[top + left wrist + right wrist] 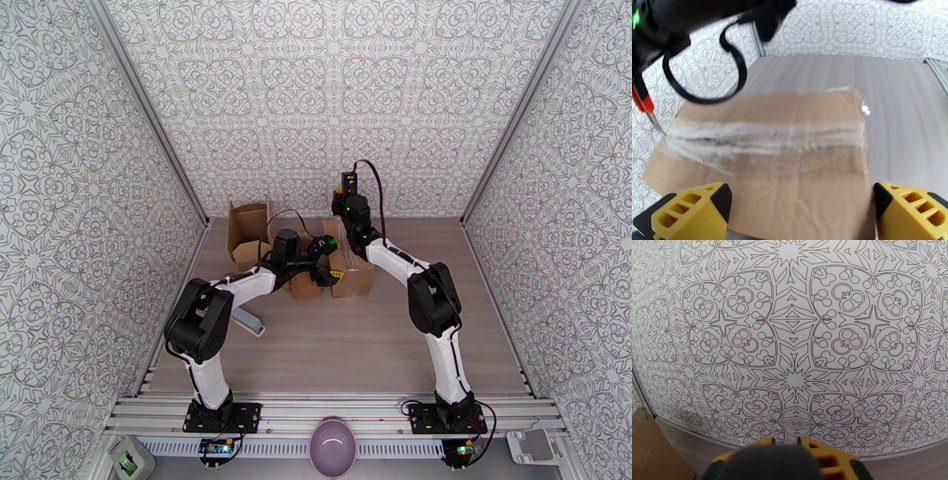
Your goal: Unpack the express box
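Observation:
The express box (353,274) is a brown cardboard carton in the middle of the table, and clear tape (762,136) runs across its top. My left gripper (802,213) is open at the box's near edge, with one yellow fingertip (691,213) on each side of it. My right arm (353,211) reaches down over the box's far end. My right gripper (786,451) is shut on a dark-handled cutting tool (778,463). The tool's red and metal tip (647,110) touches the left end of the tape.
An opened cardboard box (249,229) stands at the back left near the wall. A pale flat object (249,320) lies on the table by my left arm. A purple bowl (336,446) sits below the front rail. Patterned walls close in three sides.

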Controlling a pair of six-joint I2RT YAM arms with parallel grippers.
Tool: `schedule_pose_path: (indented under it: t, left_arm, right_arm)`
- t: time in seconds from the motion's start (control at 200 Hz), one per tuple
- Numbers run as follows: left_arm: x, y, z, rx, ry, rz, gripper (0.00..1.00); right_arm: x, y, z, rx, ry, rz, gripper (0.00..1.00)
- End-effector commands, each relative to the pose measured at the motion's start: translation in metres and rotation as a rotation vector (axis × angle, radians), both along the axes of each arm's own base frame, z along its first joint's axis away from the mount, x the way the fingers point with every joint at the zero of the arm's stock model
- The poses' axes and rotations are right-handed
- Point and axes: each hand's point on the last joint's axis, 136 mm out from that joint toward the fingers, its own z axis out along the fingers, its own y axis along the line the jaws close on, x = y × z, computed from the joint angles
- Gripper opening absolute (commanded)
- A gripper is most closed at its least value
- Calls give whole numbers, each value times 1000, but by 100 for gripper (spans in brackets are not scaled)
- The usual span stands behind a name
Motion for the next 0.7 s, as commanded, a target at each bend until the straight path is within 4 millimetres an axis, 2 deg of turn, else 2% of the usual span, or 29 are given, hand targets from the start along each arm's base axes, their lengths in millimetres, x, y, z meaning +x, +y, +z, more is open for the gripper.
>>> schedule_pose_path:
  t: [0.0,0.185,0.305,0.695]
  left_arm:
    - [11,1,-5,1,-41,43,99]
    - [19,5,-4,-12,-45,90,97]
    - [17,7,-6,-17,-38,84,95]
    - [2,14,-19,-8,53,2,88]
  right_arm:
    - [-8,9,-6,-21,19,3,0]
    - [-12,13,-6,-25,32,-2,0]
    - [-13,11,-5,-18,23,-18,0]
    - [-8,4,25,3,-105,-34,0]
